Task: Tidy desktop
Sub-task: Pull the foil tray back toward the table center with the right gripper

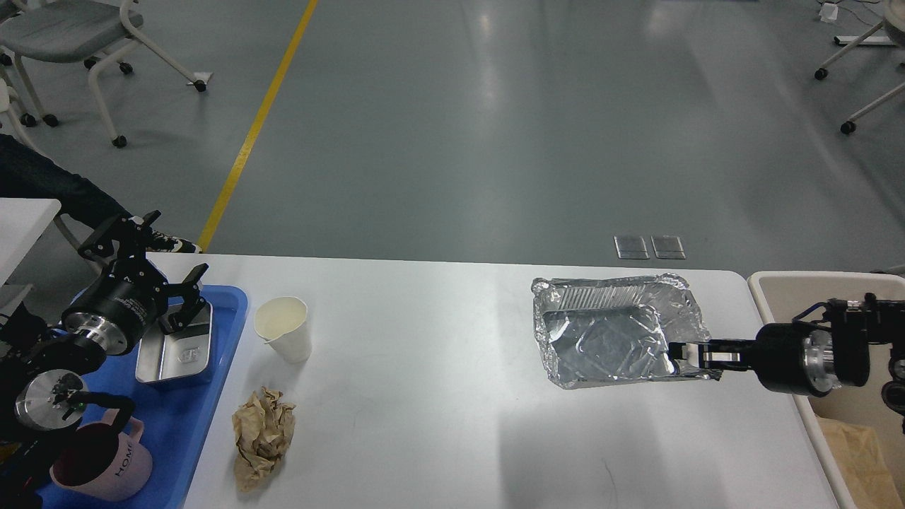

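The desktop [438,396] fills most of the scene, a broad white slab with rounded corners, its long axis running left to right between the two arms. A beige bin [827,283] butts up against its right end, and a blue tray [212,396] sits on its left end, holding a steel box [177,357] and a pink mug [106,463]. Toward the right end hangs a crumpled foil tray [608,332], its long side also left to right. The right gripper [689,353] reaches in from the bin side and its fingers are pinched onto the tray's near right corner, so the tray is just left of the tool and the bin just right of it; the way into the bin looks to be a straight draw rightward along the table's length, and the right arm is plainly the nearer one for that. The left gripper [170,279] hangs over the steel box with its fingers spread, holding nothing. Loose on the desktop beside the blue tray stand a white paper cup [284,331] and, nearer, a ball of brown paper [261,438], both closer to the left arm. Beyond the table is bare grey floor with a yellow line [258,120] and wheeled chairs [85,35] at the edges
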Available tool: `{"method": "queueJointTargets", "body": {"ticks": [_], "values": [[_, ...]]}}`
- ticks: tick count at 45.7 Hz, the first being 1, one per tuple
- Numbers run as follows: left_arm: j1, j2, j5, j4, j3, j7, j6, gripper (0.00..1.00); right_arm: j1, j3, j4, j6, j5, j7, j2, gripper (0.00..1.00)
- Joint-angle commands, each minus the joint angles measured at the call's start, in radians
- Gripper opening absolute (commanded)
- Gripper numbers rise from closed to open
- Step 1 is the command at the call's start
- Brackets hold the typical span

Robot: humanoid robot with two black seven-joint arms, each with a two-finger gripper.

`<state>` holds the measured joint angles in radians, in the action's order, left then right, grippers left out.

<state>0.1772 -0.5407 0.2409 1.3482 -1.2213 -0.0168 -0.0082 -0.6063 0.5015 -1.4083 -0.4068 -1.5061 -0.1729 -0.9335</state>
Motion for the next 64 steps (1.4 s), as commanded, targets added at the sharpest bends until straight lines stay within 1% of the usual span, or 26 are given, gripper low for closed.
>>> {"method": "queueJointTargets", "body": {"ticks": [1,5,8,16,23,30,44,52,55,57,64], "values": [[0.005,-0.001,0.002,0.023,0.0,0.0,0.01,0.96,-0.079,-0.101,0.04,-0.001,-0.01,0.016,0.064,0.0],[0.007,-0.002,0.011,0.029,0.0,0.0,0.01,0.96,-0.154,-0.199,0.075,-0.001,-0.002,0.018,0.122,0.0],[0.007,-0.002,0.017,0.034,0.002,0.0,0.01,0.96,-0.196,-0.236,0.101,-0.001,0.001,0.018,0.156,0.0],[0.008,-0.005,0.023,0.065,0.023,-0.011,0.01,0.96,-0.224,-0.248,0.158,-0.001,0.004,0.018,0.229,0.0],[0.01,-0.074,0.023,0.101,0.06,-0.026,0.011,0.96,-0.221,-0.25,0.193,0.0,0.001,0.018,0.274,0.0],[0.008,-0.206,0.038,0.108,0.089,-0.026,0.01,0.96,-0.219,-0.25,0.201,0.0,0.001,0.016,0.283,0.0],[-0.008,-0.571,0.132,0.134,0.192,-0.022,0.007,0.96,-0.216,-0.25,0.2,0.0,0.0,0.016,0.277,0.0],[-0.01,-0.734,0.15,0.134,0.201,-0.02,0.001,0.96,-0.213,-0.25,0.2,0.0,-0.002,0.016,0.275,0.0],[-0.01,-0.772,0.182,0.134,0.201,-0.006,-0.004,0.96,-0.213,-0.251,0.2,0.0,-0.002,0.016,0.274,0.0],[-0.01,-0.786,0.221,0.135,0.2,-0.006,-0.004,0.96,-0.213,-0.25,0.2,0.0,-0.002,0.016,0.274,0.0],[-0.01,-0.782,0.397,0.143,0.194,-0.006,-0.004,0.96,-0.213,-0.261,0.2,0.0,-0.002,0.015,0.272,0.0]]}}
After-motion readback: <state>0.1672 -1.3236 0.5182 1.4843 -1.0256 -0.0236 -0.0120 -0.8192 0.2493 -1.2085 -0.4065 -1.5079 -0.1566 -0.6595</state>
